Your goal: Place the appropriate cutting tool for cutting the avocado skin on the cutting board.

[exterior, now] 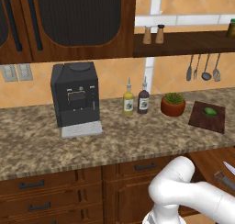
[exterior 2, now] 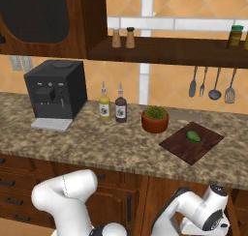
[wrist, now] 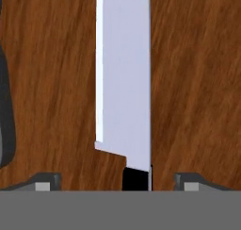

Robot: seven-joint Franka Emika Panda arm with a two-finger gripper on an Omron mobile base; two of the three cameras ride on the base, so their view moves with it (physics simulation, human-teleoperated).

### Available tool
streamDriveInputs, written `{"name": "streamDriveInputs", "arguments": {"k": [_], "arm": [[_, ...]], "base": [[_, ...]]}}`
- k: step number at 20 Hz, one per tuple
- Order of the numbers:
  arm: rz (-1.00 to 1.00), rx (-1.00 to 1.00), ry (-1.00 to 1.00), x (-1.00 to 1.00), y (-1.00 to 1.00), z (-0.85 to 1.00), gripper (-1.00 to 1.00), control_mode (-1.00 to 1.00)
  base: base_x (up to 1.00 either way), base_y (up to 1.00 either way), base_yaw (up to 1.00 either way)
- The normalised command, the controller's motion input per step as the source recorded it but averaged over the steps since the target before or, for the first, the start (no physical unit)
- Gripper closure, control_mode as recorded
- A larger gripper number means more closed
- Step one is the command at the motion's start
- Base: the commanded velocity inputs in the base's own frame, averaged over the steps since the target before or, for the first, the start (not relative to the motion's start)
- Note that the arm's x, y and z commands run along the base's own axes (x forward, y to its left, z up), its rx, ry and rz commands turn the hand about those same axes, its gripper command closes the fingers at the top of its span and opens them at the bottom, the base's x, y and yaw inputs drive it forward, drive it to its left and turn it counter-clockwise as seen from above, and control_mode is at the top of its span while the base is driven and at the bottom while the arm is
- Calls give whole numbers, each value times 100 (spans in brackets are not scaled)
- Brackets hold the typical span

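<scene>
In the left base view the arm [exterior: 188, 191] bends low in front of the drawers, below the granite counter [exterior: 92, 140], reaching down to the right. The cutting board [exterior: 207, 116] lies on the counter just right of the potted plant [exterior: 173, 104], with the avocado [exterior: 210, 111] resting on it.

In the right base view the arm's wrist [exterior 2: 206, 213] hangs below the counter edge, under the cutting board [exterior 2: 191, 142]; the avocado [exterior 2: 193, 136] sits near the board's middle.

In the hand view the gripper [wrist: 117, 182] points down at a wooden surface [wrist: 52, 83]. Its fingertips [wrist: 44, 182] stand wide apart, one on either side of the knife [wrist: 124, 83], not touching it. The pale blade runs straight up away from the gripper, its dark handle end between the jaws.
</scene>
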Motion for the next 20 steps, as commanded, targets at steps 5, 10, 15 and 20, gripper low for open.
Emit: {"name": "streamDriveInputs", "arguments": {"k": [5,10,15,20], "arm": [[5,-1,0,8,0,-41,-100,-100],[6,0,-3,-2,19,-70,100,-100],[1,0,-4,-6,24,-46,100,-100],[1,0,-1,-24,19,0,100,-100]], "base": [[0,0,0],[0,0,0],[0,0,0],[0,0,0]]}}
